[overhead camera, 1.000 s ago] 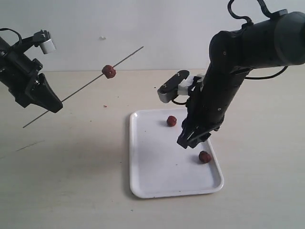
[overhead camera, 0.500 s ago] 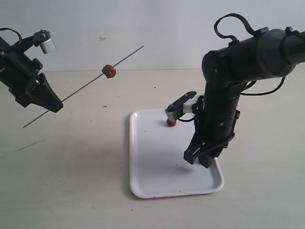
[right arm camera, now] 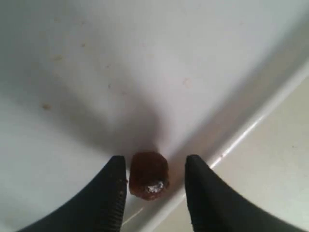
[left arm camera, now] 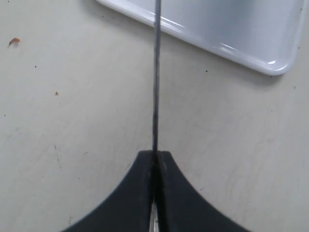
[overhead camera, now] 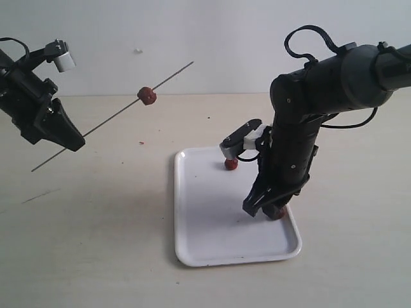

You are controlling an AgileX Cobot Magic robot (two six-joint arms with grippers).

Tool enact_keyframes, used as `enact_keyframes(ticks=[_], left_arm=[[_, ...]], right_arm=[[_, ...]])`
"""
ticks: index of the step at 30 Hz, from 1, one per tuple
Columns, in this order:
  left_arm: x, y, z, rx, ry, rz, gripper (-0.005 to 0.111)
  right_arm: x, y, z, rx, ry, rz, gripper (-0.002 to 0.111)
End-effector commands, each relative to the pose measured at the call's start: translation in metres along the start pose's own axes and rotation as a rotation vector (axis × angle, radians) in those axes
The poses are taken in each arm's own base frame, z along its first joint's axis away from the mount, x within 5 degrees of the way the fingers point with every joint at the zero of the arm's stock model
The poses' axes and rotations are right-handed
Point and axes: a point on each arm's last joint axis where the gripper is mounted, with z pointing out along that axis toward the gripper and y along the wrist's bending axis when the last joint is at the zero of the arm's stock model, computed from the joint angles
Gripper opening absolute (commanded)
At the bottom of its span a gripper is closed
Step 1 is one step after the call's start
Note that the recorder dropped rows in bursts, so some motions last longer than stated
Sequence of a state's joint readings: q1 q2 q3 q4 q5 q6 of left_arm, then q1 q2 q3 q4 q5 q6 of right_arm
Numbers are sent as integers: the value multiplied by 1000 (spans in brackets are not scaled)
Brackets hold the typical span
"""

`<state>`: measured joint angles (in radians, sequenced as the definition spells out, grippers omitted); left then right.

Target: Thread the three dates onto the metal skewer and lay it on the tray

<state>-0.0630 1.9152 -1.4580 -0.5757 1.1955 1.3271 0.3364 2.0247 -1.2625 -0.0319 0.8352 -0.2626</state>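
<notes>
My left gripper [overhead camera: 74, 142] is shut on the metal skewer [overhead camera: 109, 120], which slants up to the right above the table. One date [overhead camera: 147, 95] is threaded on it. In the left wrist view the skewer [left arm camera: 156, 77] runs straight out from the left gripper [left arm camera: 155, 153]. The white tray [overhead camera: 205, 224] lies at centre right. A second date [overhead camera: 230, 164] rests near its far edge, partly behind the right wrist camera. My right gripper [overhead camera: 264, 209] stands open, low over the tray's right side. A third date [right arm camera: 148, 175] sits between its fingers [right arm camera: 112, 191], close to one and apart from the other.
The tray's raised rim [right arm camera: 251, 130] runs just beside the third date. A few small crumbs [overhead camera: 141, 142] lie on the beige table left of the tray. A pale wall stands behind the table.
The right arm has come down and forward over the tray, so its open gripper now straddles the date near the right rim. The left arm and skewer have not moved.
</notes>
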Motion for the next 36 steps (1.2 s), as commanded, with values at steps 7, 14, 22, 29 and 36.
enact_keyframes(ticks=[7,14,22,29,36], left_arm=[[0,0,-1,-4,-18,-7,0],[-1,1,-1,-10,-20,-7,0],[-1,1,-1,-12,-20,-7,0],[-1,1,-1,-17,-21,-7,0],[-1,1,-1,-17,-21,-7,0]], right_arm=[[-1,0,15,1,26,-8,40],[1,0,17,-6,50,-8,35],[1,1,16,-14,48,0,10],[-6,10,0,-109,-53,111,3],[-12,15,-6,-176,-122,193,3]])
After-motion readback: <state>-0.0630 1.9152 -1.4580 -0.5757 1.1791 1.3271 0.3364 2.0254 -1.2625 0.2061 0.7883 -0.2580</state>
